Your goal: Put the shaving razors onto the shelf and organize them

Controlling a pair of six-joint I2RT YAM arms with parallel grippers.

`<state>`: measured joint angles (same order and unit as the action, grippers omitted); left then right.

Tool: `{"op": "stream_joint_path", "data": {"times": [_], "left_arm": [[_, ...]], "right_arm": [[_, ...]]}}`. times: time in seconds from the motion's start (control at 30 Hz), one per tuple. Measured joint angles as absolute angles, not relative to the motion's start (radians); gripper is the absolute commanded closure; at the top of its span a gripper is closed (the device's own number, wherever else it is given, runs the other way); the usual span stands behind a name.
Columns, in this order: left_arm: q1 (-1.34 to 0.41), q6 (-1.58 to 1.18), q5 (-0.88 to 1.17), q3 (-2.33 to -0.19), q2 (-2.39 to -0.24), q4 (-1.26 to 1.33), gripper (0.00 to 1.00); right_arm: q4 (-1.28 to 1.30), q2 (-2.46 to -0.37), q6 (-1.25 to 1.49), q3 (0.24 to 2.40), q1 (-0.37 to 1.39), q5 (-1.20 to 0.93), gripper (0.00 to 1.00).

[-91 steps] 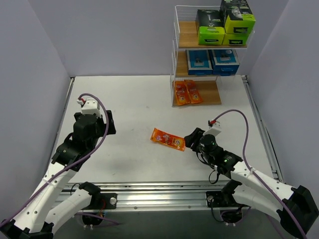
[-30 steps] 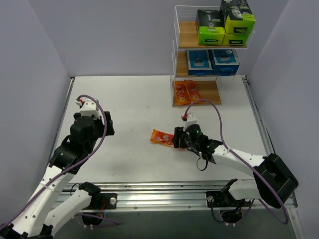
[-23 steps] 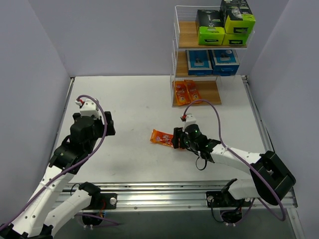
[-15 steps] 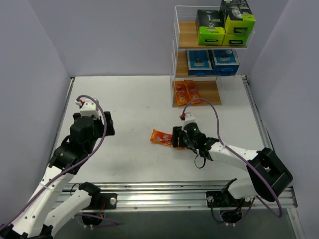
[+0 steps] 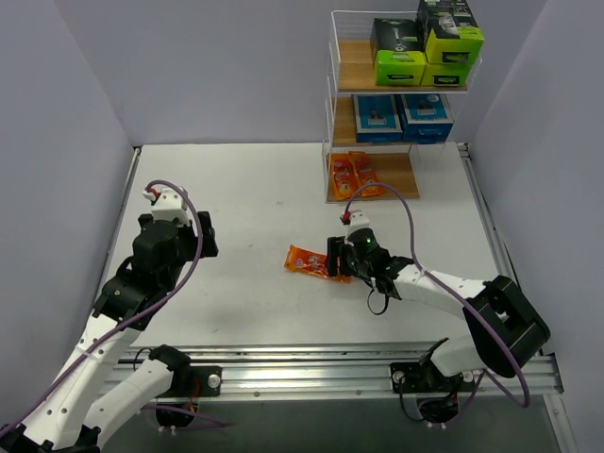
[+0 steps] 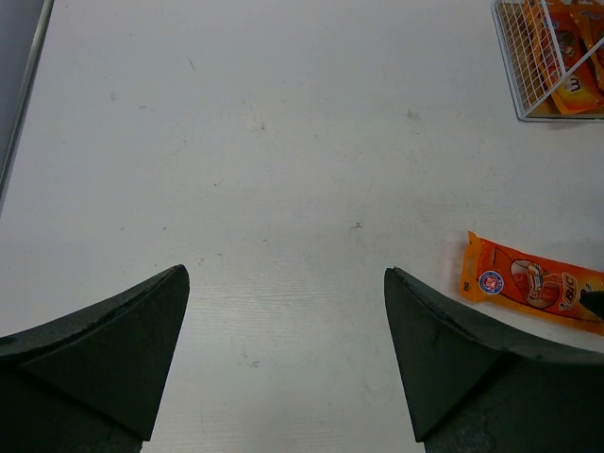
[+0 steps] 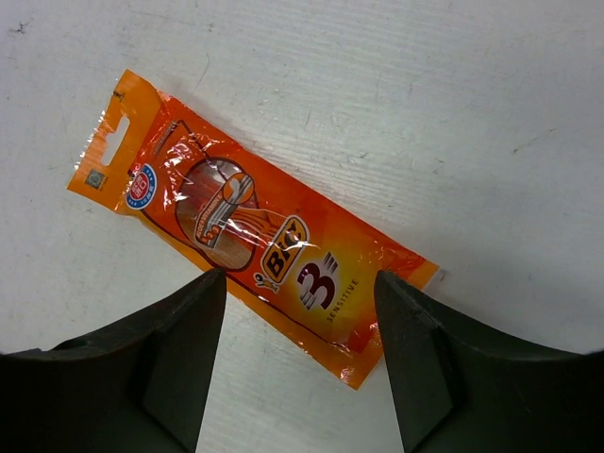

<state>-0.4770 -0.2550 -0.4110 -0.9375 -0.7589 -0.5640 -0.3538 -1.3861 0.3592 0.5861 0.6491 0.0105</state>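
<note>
Hovering low with the right gripper [image 7: 297, 279] over the one loose orange packet [image 7: 255, 231], jaws partly spread, straddling it, nothing pinched yet. Best now to turn the wrist square to the slanted packet, so as to close across its narrow width rather than along its length; then to sink with both tips down to the table [image 5: 245, 189] and squeeze gently, given thin film likely prone to sliding or buckling. After that, probably a carry to the bare right half of the lowest board of the shelf [image 5: 396, 176] at the far right, next to the two like packets [image 5: 354, 175] there. Lying flat mid-table, well apart from that shelf: glossy, crinkled orange wrapper, hang tab at the left end, a big "3" toward the right end. Left gripper [image 6: 283, 274] spread wide, holding nothing, off at the left.
</note>
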Motion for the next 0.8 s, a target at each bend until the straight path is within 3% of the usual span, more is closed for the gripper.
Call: {"op": "stream_joint_path", "data": {"times": [0.27,0.8], "left_arm": [[-0.477,-0.255,-0.411,-0.937,-0.763,-0.564,0.06],[-0.477,-0.255,-0.411,-0.937,-0.78,-0.564,0.06]], "right_arm": [[-0.331,-1.459,0.281,0.659,0.614,-0.015,0.32],[-0.326,-1.601,0.182,0.714,0.609,-0.199,0.31]]}}
